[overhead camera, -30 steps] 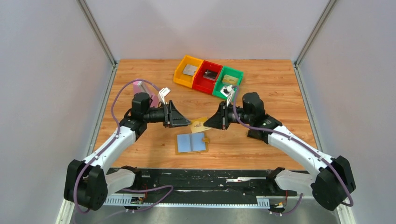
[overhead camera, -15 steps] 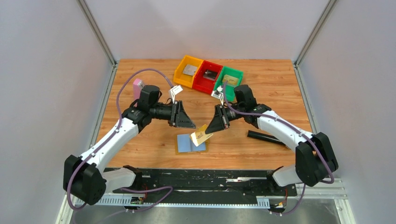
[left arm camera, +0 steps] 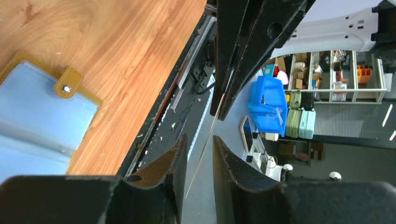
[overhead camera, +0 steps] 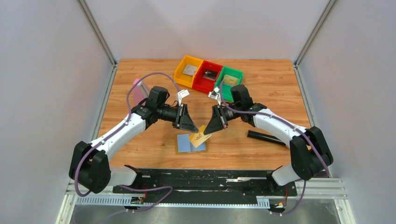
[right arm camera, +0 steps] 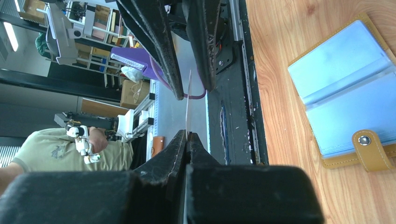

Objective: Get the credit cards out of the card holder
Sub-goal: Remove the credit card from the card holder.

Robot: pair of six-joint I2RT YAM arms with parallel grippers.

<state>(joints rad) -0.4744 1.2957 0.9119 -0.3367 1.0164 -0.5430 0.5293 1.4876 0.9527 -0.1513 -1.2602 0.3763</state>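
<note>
Right jaws pinch a golden card, its end between open left jaws.

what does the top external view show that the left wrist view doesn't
Only top external: the yellow bin, red bin and green bin, the black rod, the pink block, and the golden card seen by its broad face. Only left wrist: that card edge-on in the gap between the fingers of the left hand, which stand apart, and the metal snap on the tan tab. Both: the open card holder, light blue inside, and the right hand pinching the card.
</note>
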